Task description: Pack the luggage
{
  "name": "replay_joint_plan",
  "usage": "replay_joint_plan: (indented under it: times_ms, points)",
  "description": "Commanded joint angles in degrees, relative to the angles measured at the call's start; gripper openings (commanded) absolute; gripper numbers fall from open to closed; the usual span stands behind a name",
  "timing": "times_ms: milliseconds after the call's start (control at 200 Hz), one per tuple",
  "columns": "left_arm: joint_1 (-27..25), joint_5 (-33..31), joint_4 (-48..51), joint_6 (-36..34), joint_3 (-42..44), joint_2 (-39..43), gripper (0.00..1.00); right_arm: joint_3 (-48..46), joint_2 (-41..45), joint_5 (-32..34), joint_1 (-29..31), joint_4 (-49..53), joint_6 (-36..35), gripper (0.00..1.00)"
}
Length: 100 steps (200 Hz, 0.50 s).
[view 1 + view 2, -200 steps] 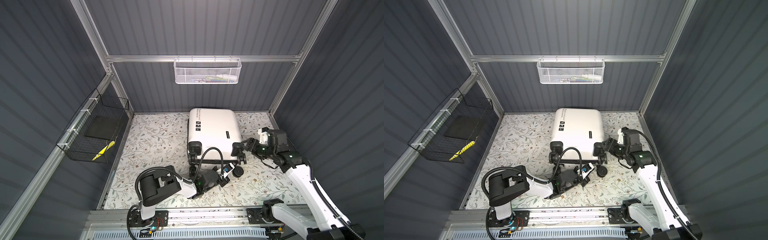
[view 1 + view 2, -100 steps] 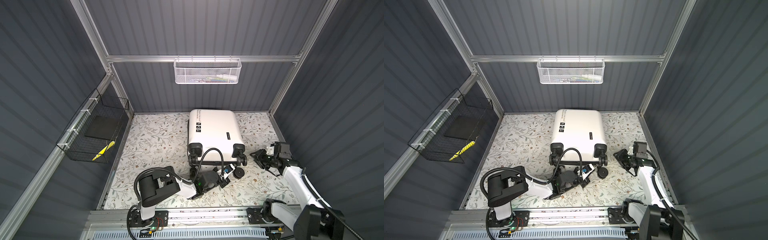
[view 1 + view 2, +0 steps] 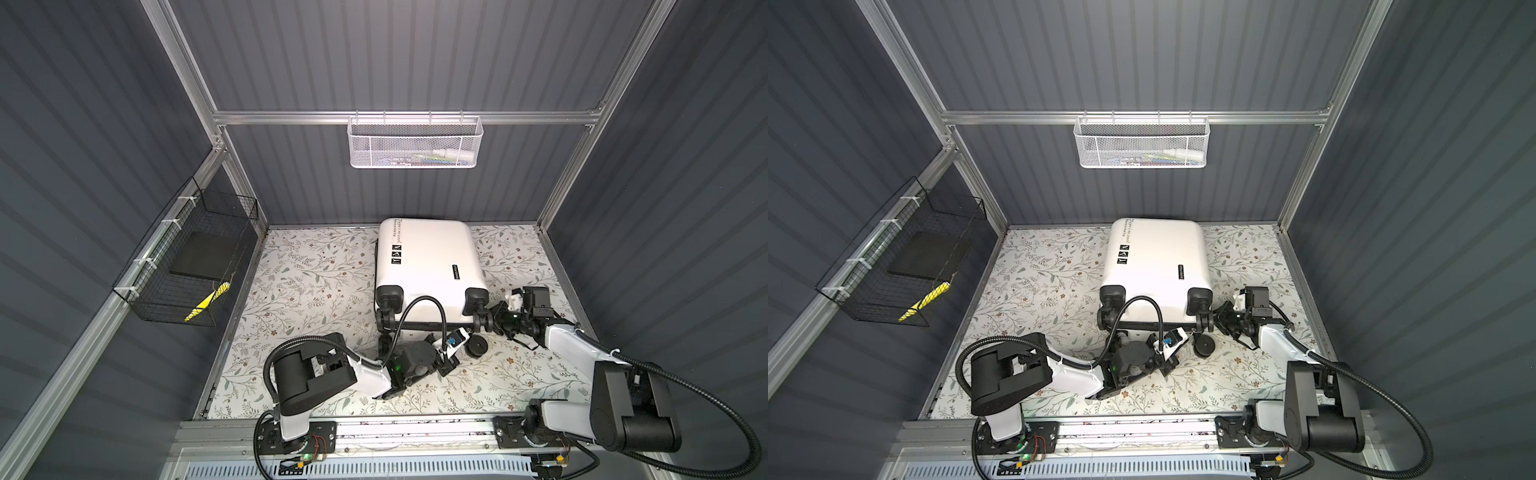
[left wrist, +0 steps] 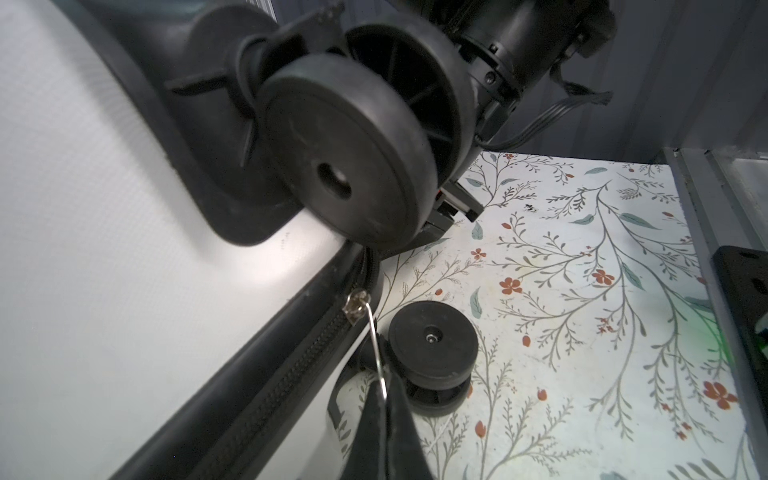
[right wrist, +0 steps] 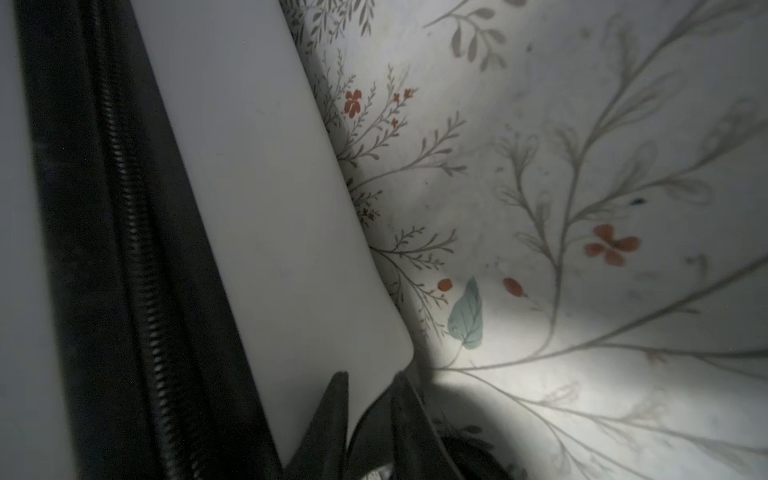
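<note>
Item: luggage [image 3: 428,262], a small white hard-shell case, lying closed and flat on the floral table [image 3: 316,282] near the back wall, its wheels [image 4: 345,166] pointing toward the arms. Handling, as judged: the shell is looking rigid, glossy and slippery, offering little to narrow jaws. The case is probably light if empty and apt to slide when tugged. The likeliest holds are the zipper pull [image 4: 376,332], the wheel stems and the shell's edge. At the wheel-end corner the left gripper [image 4: 385,399] is pinching the thin metal pull, fully closed on it. The right gripper [image 5: 370,382] is sitting at the neighbouring shell corner, jaws narrowly apart; whether it is gripping the edge cannot be told.
</note>
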<state>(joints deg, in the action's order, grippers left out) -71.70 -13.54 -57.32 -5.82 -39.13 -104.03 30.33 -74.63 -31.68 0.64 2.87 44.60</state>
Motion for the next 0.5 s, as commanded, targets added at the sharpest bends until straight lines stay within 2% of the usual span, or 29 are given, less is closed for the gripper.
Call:
replay_joint_plan:
  times_ms: [0,330,495]
  points:
    - [-1.47,3.85,-1.30,-1.02,0.86,2.75,0.00,-1.48,-0.55,-1.96,5.47,-7.18,2.81,0.21]
    - [-1.45,2.49,-2.06,-1.33,5.06,5.63,0.00,-2.60,-4.20,3.10,20.50,-18.71,13.43,0.17]
    - [-1.47,0.28,-7.65,-1.47,7.26,5.58,0.00,-0.64,-6.23,3.73,23.60,-20.19,15.49,0.17]
